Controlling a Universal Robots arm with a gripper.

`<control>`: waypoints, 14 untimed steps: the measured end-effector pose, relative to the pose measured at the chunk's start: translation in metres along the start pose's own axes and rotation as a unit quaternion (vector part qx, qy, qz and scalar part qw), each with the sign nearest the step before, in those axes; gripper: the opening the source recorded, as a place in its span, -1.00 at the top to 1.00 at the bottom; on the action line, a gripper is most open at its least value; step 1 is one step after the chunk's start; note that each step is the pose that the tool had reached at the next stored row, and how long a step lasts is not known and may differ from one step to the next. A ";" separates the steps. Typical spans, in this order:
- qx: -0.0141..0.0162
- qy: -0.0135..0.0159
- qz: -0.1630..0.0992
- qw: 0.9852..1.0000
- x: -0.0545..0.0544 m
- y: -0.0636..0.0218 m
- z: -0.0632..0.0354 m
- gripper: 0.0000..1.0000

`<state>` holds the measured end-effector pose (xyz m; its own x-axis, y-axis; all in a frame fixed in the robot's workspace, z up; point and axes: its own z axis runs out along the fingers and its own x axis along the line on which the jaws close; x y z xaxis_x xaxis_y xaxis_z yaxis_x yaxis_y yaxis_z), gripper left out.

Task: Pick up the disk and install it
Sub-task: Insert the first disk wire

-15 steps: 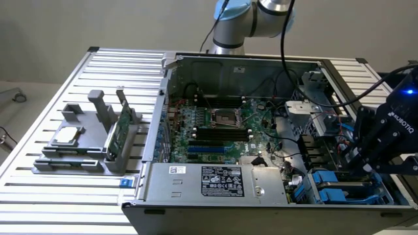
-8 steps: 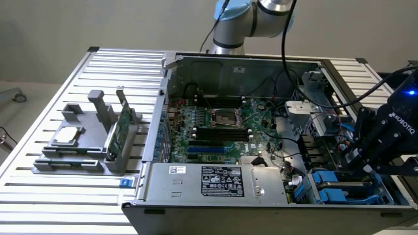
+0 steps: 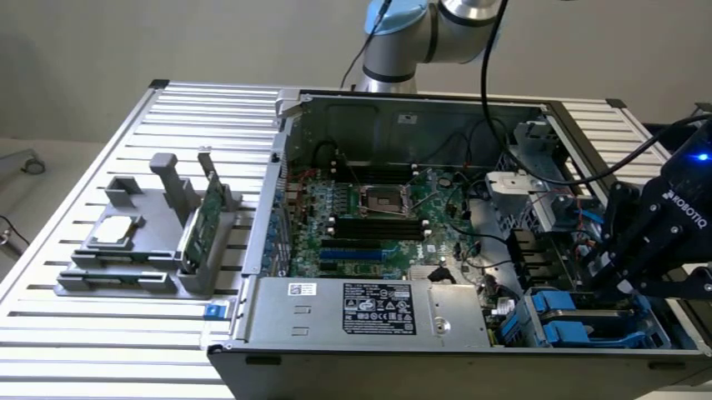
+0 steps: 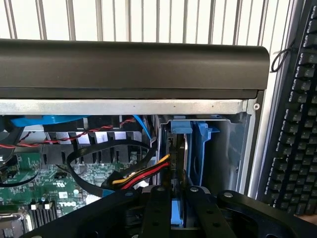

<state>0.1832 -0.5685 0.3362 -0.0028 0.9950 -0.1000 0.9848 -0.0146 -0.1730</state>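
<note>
My gripper (image 3: 619,285) reaches down into the drive bay at the near corner of the open computer case (image 3: 333,346), on the exterior view's right. In the wrist view my gripper (image 4: 179,192) has its black fingers (image 4: 157,208) pressed against a thin blue-framed edge. That edge is the disk (image 4: 178,217), standing edge-on in the bay beside a blue plastic bracket (image 4: 203,148). The gripper is shut on the disk. Blue carriers (image 3: 562,312) show in the bay beneath the gripper in the exterior view.
Red, yellow and black cables (image 4: 133,176) run close beside the bay. The motherboard (image 3: 368,221) and power supply (image 3: 373,308) fill the case. A grey holder (image 3: 133,250) on the slatted table carries a green card (image 3: 200,221) and a silver chip (image 3: 116,231). A keyboard (image 4: 297,124) lies outside the case wall.
</note>
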 end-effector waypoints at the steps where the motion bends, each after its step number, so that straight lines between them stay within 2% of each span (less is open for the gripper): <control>1: 0.001 0.000 0.001 1.000 0.000 0.0004 -0.0001 0.66; 9: 0.005 0.002 0.008 1.000 0.000 0.0039 -0.0007 0.66; 14: 0.008 0.003 0.015 1.000 0.000 0.0042 -0.0007 0.66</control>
<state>0.1874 -0.5684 0.3362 0.0284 0.9946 -0.1001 0.9815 -0.0467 -0.1857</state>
